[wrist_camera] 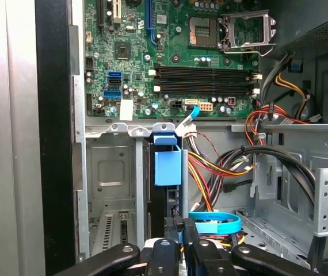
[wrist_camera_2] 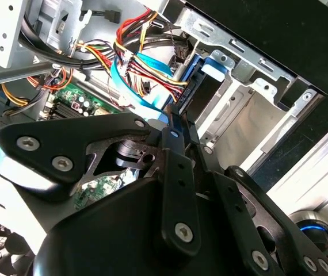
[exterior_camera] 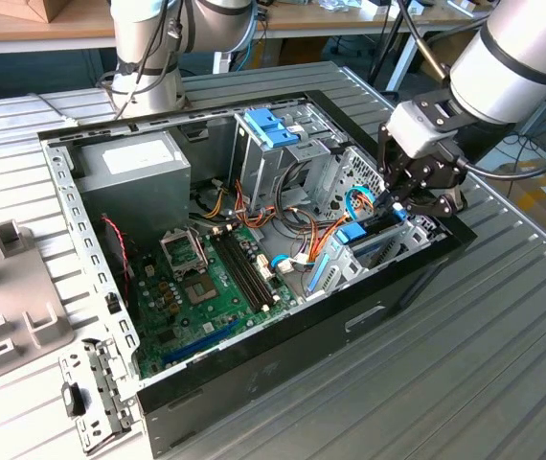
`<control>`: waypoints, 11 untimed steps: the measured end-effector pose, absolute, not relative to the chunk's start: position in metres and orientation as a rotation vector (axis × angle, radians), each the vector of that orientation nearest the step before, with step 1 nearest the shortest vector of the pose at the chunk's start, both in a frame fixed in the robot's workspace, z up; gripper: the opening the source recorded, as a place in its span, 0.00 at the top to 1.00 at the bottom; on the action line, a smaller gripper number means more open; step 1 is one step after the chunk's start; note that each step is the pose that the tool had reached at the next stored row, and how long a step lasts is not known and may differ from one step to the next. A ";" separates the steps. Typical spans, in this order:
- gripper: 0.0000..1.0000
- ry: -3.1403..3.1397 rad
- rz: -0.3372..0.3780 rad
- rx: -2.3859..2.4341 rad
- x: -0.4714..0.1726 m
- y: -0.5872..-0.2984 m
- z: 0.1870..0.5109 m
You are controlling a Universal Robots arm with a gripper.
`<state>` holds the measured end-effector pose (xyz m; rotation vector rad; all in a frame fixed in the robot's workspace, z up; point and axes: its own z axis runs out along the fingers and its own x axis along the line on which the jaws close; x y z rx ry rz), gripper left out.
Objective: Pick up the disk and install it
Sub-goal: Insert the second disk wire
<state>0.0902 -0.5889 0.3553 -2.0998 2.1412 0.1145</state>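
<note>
The PC case (exterior_camera: 283,374) lies open on the worktop (exterior_camera: 465,383). The arm is bent down over the front corner, at the exterior view's right.

The disk (wrist_camera: 163,201) is already in the case. It stands on its thin edge in the metal bay (wrist_camera: 112,172), w/ a blue rail (wrist_camera: 167,164) along the side that faces up. I think it's mostly slid in, but I can't tell if it has clicked home.

The end effector (wrist_camera: 180,230) is right at the disk's near end. Its two black fingers (wrist_camera: 171,233) are pinched close together, almost no gap. So it looks closed, not wrapped round the disk. I can't tell if it's pushing on the disk or just touching it. The second wrist view shows the same thing: end effector (wrist_camera_2: 178,123) tips up against the dark disk (wrist_camera_2: 201,95).

How the disk would handle, my guess: hard and stiff, no bend at all, and a bit heavy for its size. The metal sides are smooth, so it could slip. It doesn't like bumps or drops. Best place to hold is the two long sides, on the blue rails, not the flat faces.

Lots of cables (wrist_camera: 221,167) hang just beside the bay, red, yellow, black etc. The green board (wrist_camera: 170,52) is past the far end of the bay.
</note>
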 end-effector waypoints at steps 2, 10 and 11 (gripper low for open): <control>0.84 2.141 0.114 -2.100 0.090 -0.589 0.354; 0.84 2.141 0.114 -2.100 0.090 -0.589 0.348; 0.84 2.141 0.114 -2.100 0.090 -0.589 0.348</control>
